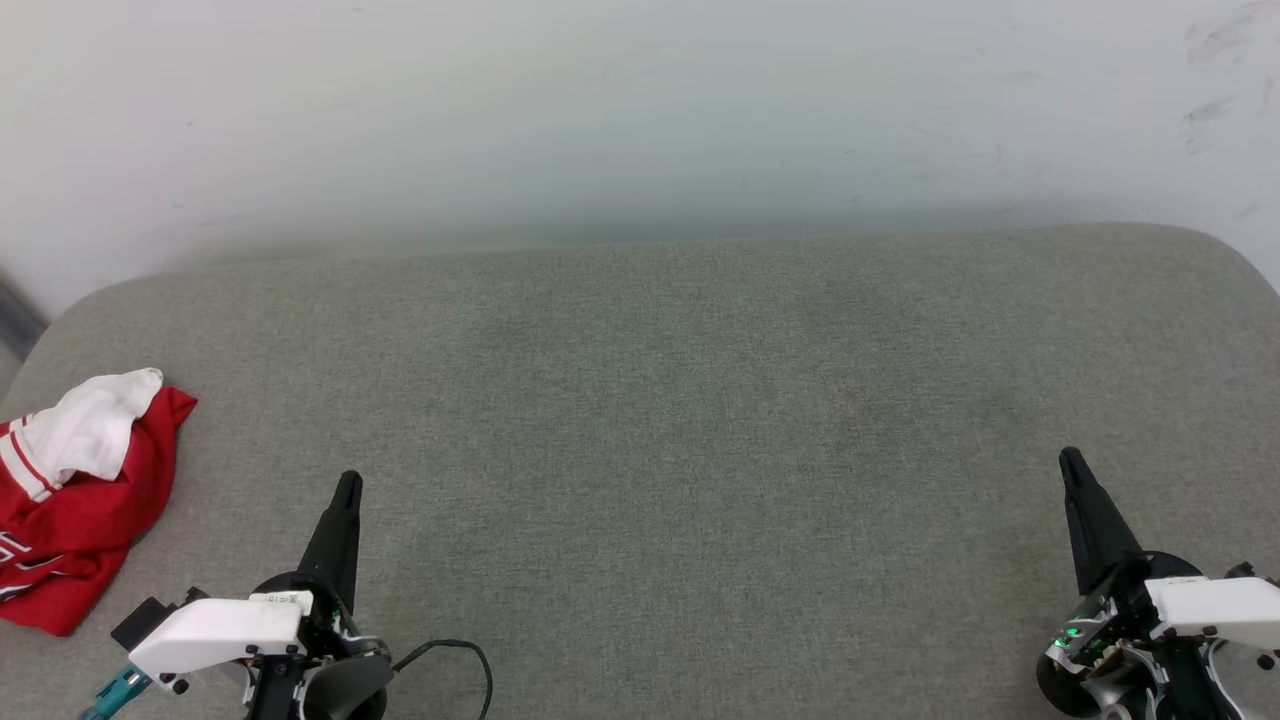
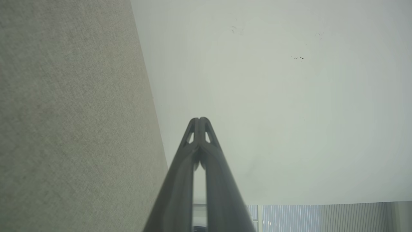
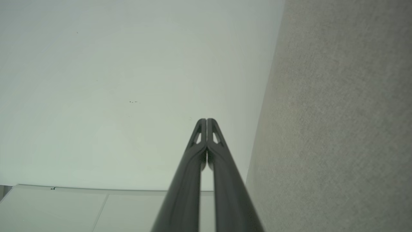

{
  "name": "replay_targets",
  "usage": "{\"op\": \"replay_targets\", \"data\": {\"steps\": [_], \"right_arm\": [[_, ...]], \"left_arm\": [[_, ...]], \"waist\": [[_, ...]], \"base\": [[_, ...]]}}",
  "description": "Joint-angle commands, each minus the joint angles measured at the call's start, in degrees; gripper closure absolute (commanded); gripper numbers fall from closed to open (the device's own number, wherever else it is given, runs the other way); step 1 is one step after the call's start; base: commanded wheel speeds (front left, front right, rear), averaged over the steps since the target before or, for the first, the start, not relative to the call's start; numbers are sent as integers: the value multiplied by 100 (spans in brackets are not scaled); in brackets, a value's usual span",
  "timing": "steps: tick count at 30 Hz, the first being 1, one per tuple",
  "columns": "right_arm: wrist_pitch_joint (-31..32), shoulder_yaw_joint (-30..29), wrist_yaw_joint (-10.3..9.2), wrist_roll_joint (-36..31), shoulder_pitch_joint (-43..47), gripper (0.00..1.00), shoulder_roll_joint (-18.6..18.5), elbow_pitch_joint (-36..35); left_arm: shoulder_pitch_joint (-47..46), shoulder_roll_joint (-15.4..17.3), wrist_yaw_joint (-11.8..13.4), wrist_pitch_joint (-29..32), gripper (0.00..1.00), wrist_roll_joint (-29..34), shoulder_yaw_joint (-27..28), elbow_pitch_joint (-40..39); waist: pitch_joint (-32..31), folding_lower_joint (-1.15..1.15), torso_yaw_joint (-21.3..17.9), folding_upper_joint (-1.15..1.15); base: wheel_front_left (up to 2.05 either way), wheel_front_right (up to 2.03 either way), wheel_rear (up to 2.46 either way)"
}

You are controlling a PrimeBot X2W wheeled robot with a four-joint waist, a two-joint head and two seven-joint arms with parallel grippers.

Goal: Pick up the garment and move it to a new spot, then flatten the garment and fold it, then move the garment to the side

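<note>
The garment (image 1: 85,500) lies crumpled at the far left edge of the grey cushioned surface (image 1: 680,430), red with a white sleeve bunched on top and striped trim showing. My left gripper (image 1: 348,482) sits at the lower left, shut and empty, a short way to the right of the garment and not touching it. At the lower right my right gripper (image 1: 1070,460) is shut and empty too. In the left wrist view the left gripper (image 2: 200,120) has its tips pressed together; in the right wrist view the right gripper (image 3: 206,120) does as well.
A pale wall (image 1: 640,110) rises behind the grey surface. The surface has rounded back corners, and its left edge runs close by the garment. A black cable (image 1: 465,655) loops beside my left wrist.
</note>
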Motion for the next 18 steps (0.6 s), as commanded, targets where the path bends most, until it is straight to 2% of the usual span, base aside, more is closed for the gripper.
{"op": "replay_targets", "data": {"steps": [1, 18], "right_arm": [[4, 3, -1, -27, -69, 100, 14, 3], [3, 2, -2, -26, -69, 100, 14, 3]], "left_arm": [[-49, -5, -18, 11, 100, 13, 10, 4], [-48, -5, -18, 9, 100, 11, 7, 4]], "waist": [[0, 0, 0, 0], [0, 0, 0, 0]], "base": [[0, 0, 0], [0, 0, 0]]}}
